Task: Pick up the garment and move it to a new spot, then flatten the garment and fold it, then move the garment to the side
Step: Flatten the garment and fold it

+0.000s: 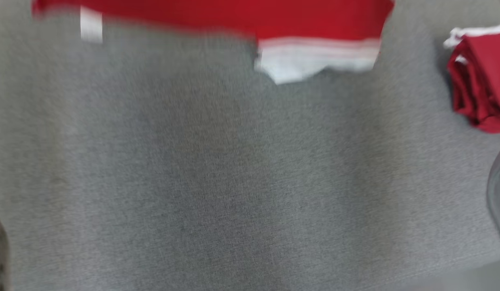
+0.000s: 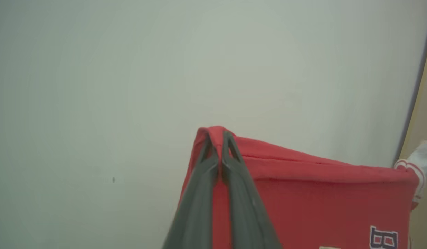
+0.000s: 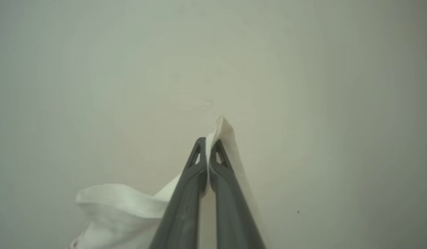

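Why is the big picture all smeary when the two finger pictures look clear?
Head view: motion blur smears the red garment up top, not the grey surface, as the hands are moving it. Left wrist view: sharp, left gripper shut on the garment's red edge. Right wrist view: sharp too, right gripper pinching its white part, soft even light.

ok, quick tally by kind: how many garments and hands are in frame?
Garments: 2 (held red-and-white garment; folded red garment at right)
Hands: 2 (left hand, right hand, both shut on the held one)
Total: 4
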Controlling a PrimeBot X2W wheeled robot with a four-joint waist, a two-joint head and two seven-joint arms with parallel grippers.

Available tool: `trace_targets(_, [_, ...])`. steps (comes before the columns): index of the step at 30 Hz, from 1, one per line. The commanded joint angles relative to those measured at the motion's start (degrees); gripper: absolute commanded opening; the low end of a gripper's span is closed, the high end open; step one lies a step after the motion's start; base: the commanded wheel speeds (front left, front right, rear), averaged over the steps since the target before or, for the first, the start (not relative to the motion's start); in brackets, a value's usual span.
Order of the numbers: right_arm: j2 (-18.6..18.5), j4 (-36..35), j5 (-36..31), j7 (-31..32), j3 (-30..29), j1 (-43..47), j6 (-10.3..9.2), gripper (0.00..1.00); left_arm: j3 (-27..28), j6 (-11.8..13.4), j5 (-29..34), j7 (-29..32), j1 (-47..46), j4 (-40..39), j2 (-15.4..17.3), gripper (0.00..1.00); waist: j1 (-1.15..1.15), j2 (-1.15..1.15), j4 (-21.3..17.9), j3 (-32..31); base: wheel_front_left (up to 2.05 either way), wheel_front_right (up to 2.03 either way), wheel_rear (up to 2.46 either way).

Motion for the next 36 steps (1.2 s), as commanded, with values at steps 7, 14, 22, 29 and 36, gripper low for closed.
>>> trace_targets(7, [1.42, -1.26, -2.78, -12.98, -6.04, -14.39, -0.16, 0.0, 1.77, 0.29, 2.74, -9.66, -12.74, 3.83, 0.74, 0.0, -0.02, -0.02, 0.64, 16.8, 0.0, 0.0, 0.0])
trace_targets(14, [-0.54, -4.23, -2.95, -16.03, -0.21, -15.55, -0.17, 0.0, 2.32, -0.32, 2.02, -15.18, -14.62, 7.89, 0.92, 0.0, -0.02, -0.02, 1.54, 20.7, 0.0, 0.0, 0.0])
trace_targets(22, [-4.06, -4.7, 1.57, -16.37, 12.8, -6.15, -0.16, 0.0, 0.46, -1.08, 0.85, -17.27, -6.22, 12.76, 1.58, 0.0, -0.02, -0.02, 2.4, 20.52, 0.0, 0.0, 0.0])
trace_targets(29, [-9.7, -9.78, 10.84, -14.55, 22.89, 7.05, -0.16, 0.0, -1.35, -0.99, -1.85, -17.61, 5.96, 10.76, 1.63, 0.0, -0.02, -0.02, 3.49, 14.97, 0.0, 0.0, 0.0])
trace_targets(36, [-13.58, -16.14, 15.97, -2.88, 20.84, 26.3, -0.16, 0.0, -3.21, -1.0, -4.78, -17.65, 22.42, 6.24, 1.81, 0.0, -0.02, -0.02, 3.91, 5.63, 0.0, 0.0, 0.0])
